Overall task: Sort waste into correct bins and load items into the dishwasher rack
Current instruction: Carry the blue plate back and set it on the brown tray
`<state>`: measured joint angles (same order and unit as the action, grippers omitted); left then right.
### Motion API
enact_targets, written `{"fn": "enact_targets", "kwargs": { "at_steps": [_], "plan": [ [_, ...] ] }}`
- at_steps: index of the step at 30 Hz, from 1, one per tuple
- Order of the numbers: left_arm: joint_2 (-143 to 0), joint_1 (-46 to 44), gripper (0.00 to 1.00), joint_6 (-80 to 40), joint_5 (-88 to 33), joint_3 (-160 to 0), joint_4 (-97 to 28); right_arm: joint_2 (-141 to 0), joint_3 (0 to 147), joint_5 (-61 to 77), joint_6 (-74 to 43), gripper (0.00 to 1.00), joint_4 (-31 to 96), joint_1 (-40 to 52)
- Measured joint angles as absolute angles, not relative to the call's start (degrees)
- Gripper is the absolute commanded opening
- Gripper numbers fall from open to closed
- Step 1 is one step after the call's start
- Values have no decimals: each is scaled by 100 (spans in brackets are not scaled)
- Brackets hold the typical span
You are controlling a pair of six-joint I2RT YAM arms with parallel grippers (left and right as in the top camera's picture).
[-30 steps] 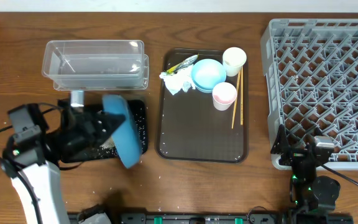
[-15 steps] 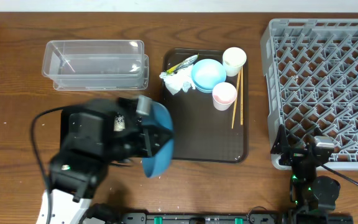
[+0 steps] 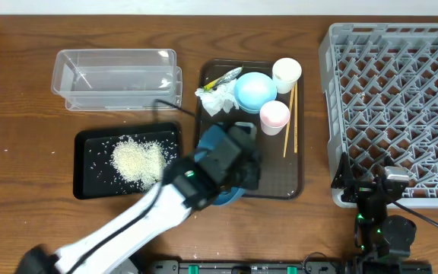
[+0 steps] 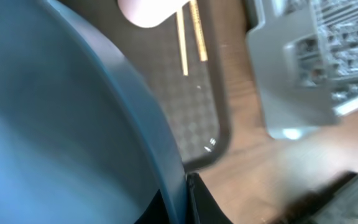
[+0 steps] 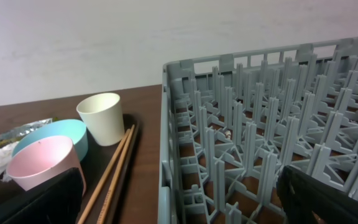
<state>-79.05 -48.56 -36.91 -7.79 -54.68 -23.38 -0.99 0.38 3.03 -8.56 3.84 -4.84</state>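
Dishwasher rack [image 3: 398,99]: grey lattice of pegs at the right edge of the table and, as I judge it, not where my load goes. I should stay over the serving tray and pick its free near part.
Brown serving tray [image 3: 268,179]: mid-table, directly below my load. I lower the bowl onto its near part, because the small crockery stands on its far half.
Clear tub [image 3: 116,76]: far left and apart from my path, so it needs nothing from me now.
Black tray [image 3: 86,171]: just left of the serving tray, holding the rice [image 3: 137,160] in a heap with some scattered grains.
Dark-blue bowl [image 4: 55,124]: tipped on edge in my grip above the near left part of the serving tray. The part of its inside that shows looks bare. I should tip it level so it can sit on the serving tray.
Left pincer [image 4: 180,196]: clamped on the bowl's rim, one finger inside and one outside. The hold is thin, so I travel smoothly as I turn the bowl.
Right pincer [image 3: 365,183]: jaws wide apart, holding nothing, parked at the rack's near left corner. I must steer clear of it on arrival.
Light-blue bowl [image 3: 254,90], pink cup [image 3: 274,116], white cup [image 3: 287,74]: clustered at the far right of the serving tray, waiting to be loaded.
Chopsticks [image 3: 290,118]: lying along the serving tray's right side, and a low pass could easily flick them.
Napkin [image 3: 217,99], wrapper [image 3: 223,78]: waste at the serving tray's far left, not yet binned.
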Motion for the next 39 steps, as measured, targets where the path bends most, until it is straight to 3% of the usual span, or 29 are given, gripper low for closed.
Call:
{"fn": "enact_targets", "kwargs": {
  "at_steps": [7,15,23,33,39],
  "plan": [
    [-8766,-4919,7,-3701,-491,-5468,-1708,-99,38,303,-856,99,384,-484],
    [-8938,-4919,43,-3579,-436,-5468,-1367,-99,38,303,-856,99,384,-484],
    [-8910,-4919,43,-3601,-821,-5468,-1372,-99,38,303,-856,99,384,-484],
    [-7518,-4877,50,-3599,-873,-5468,-1890,-99,38,303,-856,99,384,-484],
    [-6302,-4545,70,-3583,-792,-5468,-2370,-99,38,303,-856,99,384,-484]
  ]
}}
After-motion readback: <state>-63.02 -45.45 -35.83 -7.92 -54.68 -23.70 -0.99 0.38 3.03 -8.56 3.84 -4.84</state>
